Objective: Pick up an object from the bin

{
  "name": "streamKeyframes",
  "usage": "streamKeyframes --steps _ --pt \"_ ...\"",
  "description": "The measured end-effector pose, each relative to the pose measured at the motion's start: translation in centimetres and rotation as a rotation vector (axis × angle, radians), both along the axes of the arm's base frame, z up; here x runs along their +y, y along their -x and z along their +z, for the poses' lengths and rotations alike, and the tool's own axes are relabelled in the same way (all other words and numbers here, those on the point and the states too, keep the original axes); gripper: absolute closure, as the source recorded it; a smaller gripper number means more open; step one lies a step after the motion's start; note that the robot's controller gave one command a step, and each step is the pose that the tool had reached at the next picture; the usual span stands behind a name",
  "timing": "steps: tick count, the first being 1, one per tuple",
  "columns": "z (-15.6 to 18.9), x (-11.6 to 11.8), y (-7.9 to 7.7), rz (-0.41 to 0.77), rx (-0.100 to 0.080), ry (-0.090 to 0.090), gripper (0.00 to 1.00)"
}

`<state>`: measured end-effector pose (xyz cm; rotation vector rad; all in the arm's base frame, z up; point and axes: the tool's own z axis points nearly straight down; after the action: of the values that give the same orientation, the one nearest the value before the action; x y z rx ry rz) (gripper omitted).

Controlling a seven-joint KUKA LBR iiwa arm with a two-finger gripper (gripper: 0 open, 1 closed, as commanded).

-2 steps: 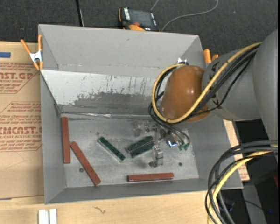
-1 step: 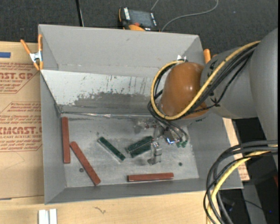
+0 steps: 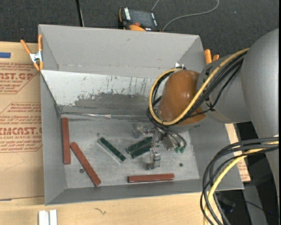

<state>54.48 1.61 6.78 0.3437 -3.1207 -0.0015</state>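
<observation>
**Asker:** What sits closest to the lens?

**Me:** My own grey arm [image 3: 264, 78], coming in from the right, with yellow and black cables [image 3: 223, 184] looped beside it. Beyond that, my orange wrist cover [image 3: 180, 95] hangs over the right half of the bin [image 3: 117, 46].

**Asker:** And your pincer?

**Me:** My pincer [image 3: 153, 159] is down at the bin floor, right of the middle. Whether it is released or clenched I cannot tell.

**Asker:** What is it at?

**Me:** A short dark green bar [image 3: 139, 148] lies slantwise on the floor, its right end just at my pincer. I cannot say whether we touch. A second dark green bar [image 3: 111, 150] lies near on its left, apart from it.

**Asker:** Anything else in there?

**Me:** The left red-brown bar [image 3: 65, 140] runs along the left wall. The slanting red-brown bar [image 3: 85, 163] lies just beside it. The front red-brown bar [image 3: 151, 177] lies level by the front wall, near my pincer.
</observation>
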Motion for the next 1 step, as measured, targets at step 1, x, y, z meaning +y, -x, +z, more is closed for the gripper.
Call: streamKeyframes --steps 1 --pt "-0.02 0.07 -0.02 0.000 -0.003 0.000 0.00"
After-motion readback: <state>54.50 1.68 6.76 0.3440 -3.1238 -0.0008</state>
